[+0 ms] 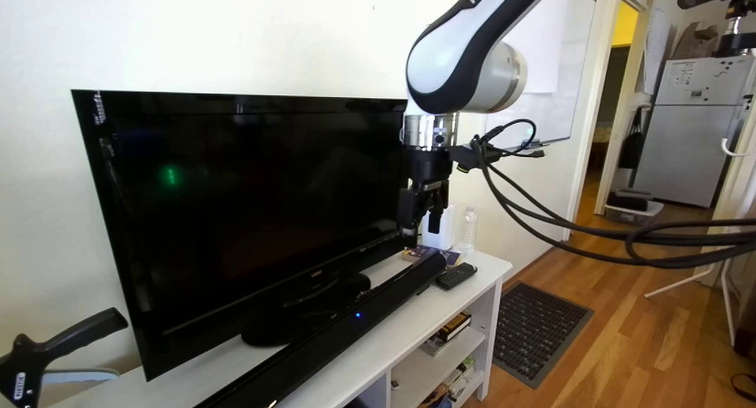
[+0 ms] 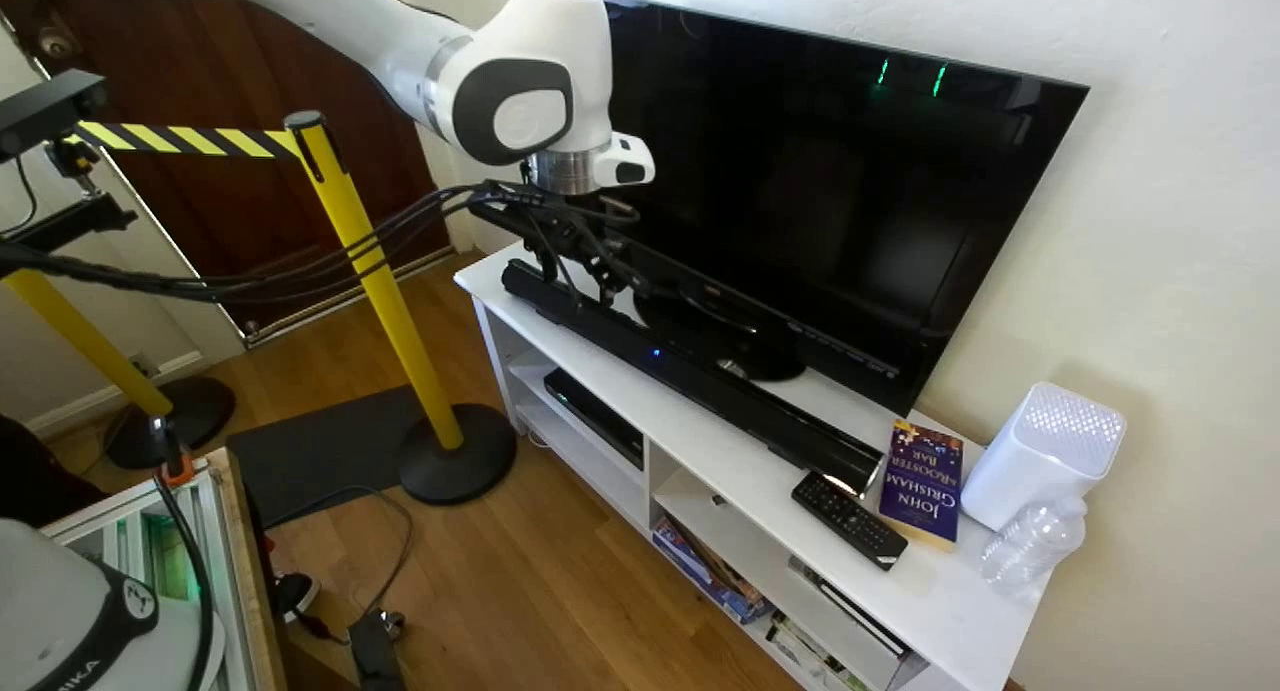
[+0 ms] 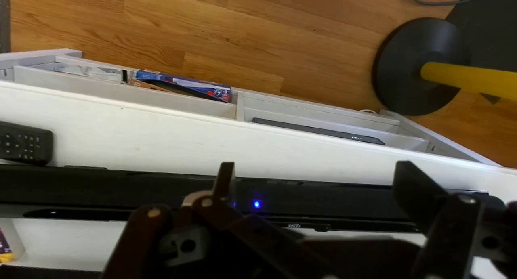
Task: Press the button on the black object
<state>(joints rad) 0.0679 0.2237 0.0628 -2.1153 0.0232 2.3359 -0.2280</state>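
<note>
A long black soundbar (image 1: pixel 336 337) lies along the white TV stand and shows in both exterior views (image 2: pixel 700 381). A blue light (image 3: pixel 257 204) glows on it in the wrist view. I cannot make out a separate button with certainty. My gripper (image 1: pixel 421 231) points down above the stand, close to the TV screen. It also shows in an exterior view (image 2: pixel 580 281), partly hidden by cables. In the wrist view the gripper (image 3: pixel 315 182) is open, its two fingers wide apart with nothing between them. The soundbar (image 3: pixel 323 200) passes below the fingers, with the blue light near the left finger.
A large black TV (image 2: pixel 820 191) stands behind the soundbar. A black remote (image 2: pixel 850 519), a book (image 2: pixel 922 481), a white box-shaped device (image 2: pixel 1045 451) and a clear bottle (image 2: pixel 1035 541) sit at one end of the stand (image 2: pixel 940 611). A yellow post (image 2: pixel 385 291) stands on the floor.
</note>
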